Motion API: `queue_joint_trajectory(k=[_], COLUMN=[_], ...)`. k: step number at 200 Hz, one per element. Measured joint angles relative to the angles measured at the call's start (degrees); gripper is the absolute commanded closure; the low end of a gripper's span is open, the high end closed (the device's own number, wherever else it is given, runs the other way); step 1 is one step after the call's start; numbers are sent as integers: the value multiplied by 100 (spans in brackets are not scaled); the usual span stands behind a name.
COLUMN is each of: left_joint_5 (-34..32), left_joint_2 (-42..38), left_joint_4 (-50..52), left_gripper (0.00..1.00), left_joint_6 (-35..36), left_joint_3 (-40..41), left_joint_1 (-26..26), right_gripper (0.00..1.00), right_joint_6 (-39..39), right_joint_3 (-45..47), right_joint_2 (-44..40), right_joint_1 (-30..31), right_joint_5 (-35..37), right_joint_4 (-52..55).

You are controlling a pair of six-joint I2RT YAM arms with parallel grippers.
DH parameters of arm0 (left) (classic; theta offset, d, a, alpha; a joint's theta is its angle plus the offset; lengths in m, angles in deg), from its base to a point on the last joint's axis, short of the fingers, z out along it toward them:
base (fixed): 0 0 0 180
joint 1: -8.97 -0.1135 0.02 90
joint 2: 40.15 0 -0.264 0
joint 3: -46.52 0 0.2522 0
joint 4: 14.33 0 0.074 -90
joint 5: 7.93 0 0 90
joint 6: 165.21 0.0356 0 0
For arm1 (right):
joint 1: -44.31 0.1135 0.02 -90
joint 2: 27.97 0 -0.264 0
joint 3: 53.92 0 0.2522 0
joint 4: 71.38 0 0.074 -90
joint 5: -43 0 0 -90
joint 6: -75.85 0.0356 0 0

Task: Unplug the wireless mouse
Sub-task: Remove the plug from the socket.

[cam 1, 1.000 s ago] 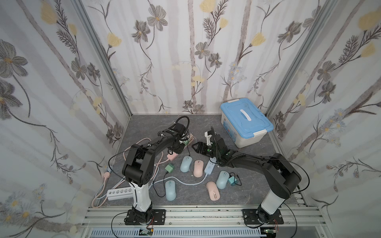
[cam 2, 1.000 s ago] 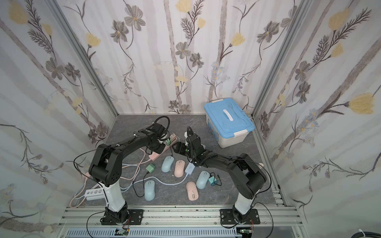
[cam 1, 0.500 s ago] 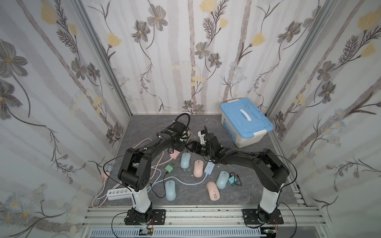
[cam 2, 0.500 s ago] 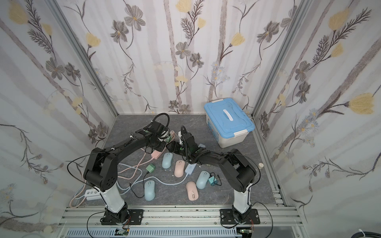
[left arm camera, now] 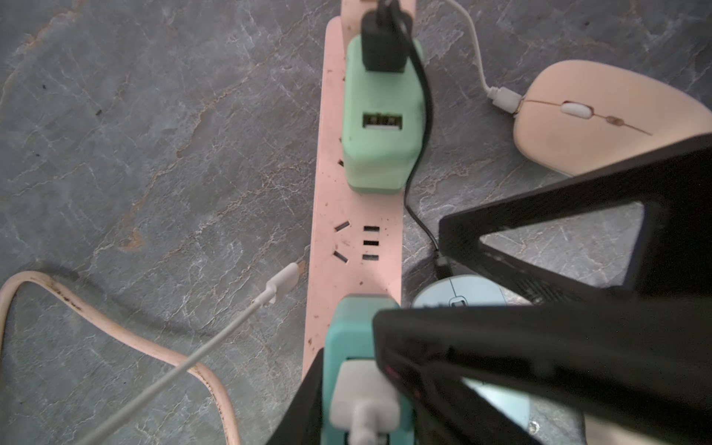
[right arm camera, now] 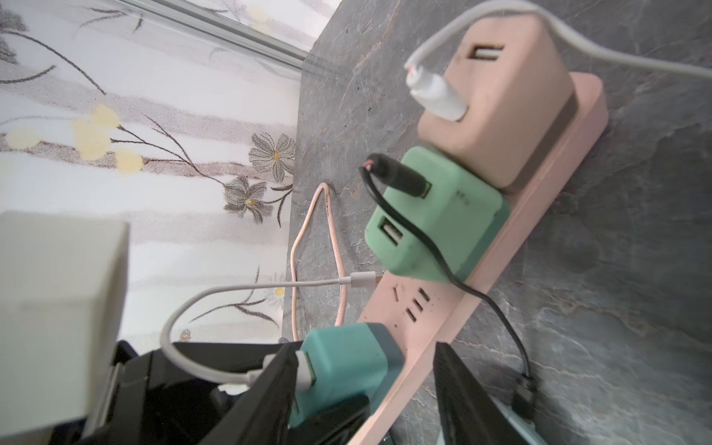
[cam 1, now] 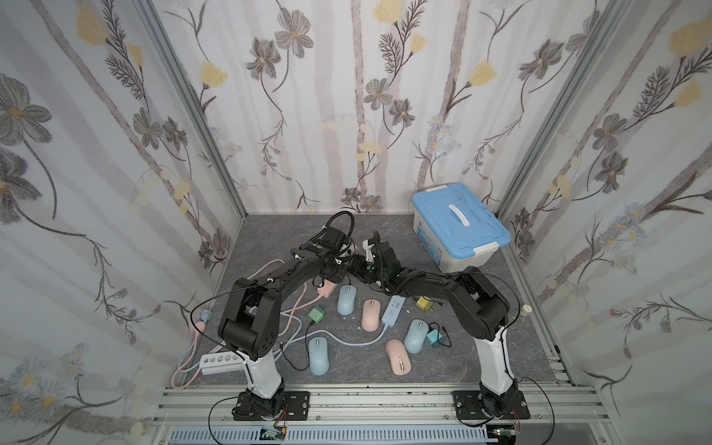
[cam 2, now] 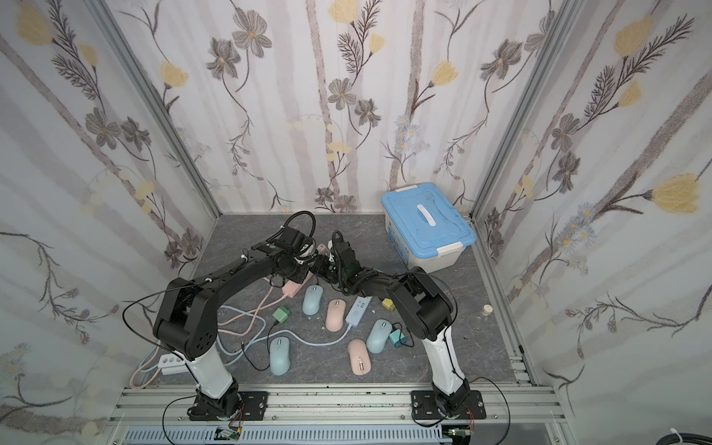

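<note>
**Both grippers crowded over one end of the pink power strip**

Top views: The left gripper (cam 1: 334, 269) and right gripper (cam 1: 362, 266) meet tip to tip above the pink power strip (cam 1: 327, 287). They hide most of it and their own fingers. A blue mouse (cam 1: 345, 300) lies just beside the strip's exposed end. A pink mouse (cam 1: 370, 314) lies next to that, then a blue power strip (cam 1: 393, 310). Further mice (cam 1: 319, 356) and charger cubes (cam 1: 316, 314) lie nearer the arm bases. A blue-lidded box (cam 1: 460, 227) stands well apart.

Left wrist: A teal charger (left arm camera: 346, 327) carrying a white plug (left arm camera: 362, 400) sits on the strip, with the left fingers closed on it. One finger (left arm camera: 300, 400) shows at its side. The opposite one is lost behind blurred black parts of the right gripper. A black cable (left arm camera: 381, 42) runs from a green charger (left arm camera: 379, 127) into the blue mouse, which is half covered. A white cable (left arm camera: 504, 99) enters the pink mouse.

Right wrist: The right fingers (right arm camera: 266, 389) stand apart, straddling the teal charger and the strip. Contact cannot be judged. A pink charger (right arm camera: 497, 115) stands at the far end.
</note>
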Motion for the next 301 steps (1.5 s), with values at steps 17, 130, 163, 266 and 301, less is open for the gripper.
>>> queue_joint_trajectory(k=[17,130,163,266,301], left_joint_5=[4,-22,-20,4,48], left_joint_2=[46,136,138,-7,-11], left_joint_4=[-7,-26,-37,-37,-35], left_gripper=[100,100,100,100,100], left_joint_6=[-2,-15,-17,-81,-85], left_joint_3=[0,-20,-20,-11,2], left_joint_1=[0,0,-22,-26,-26], right_gripper=[47,45,45,48,48], right_joint_6=[175,772,813,1318,1451], right_joint_3=[-26,817,859,348,374], right_joint_2=[127,-52,-120,431,481], right_joint_1=[17,125,114,72,44], right_joint_5=[17,186,195,302,321], right_joint_4=[-11,-612,-850,-791,-879])
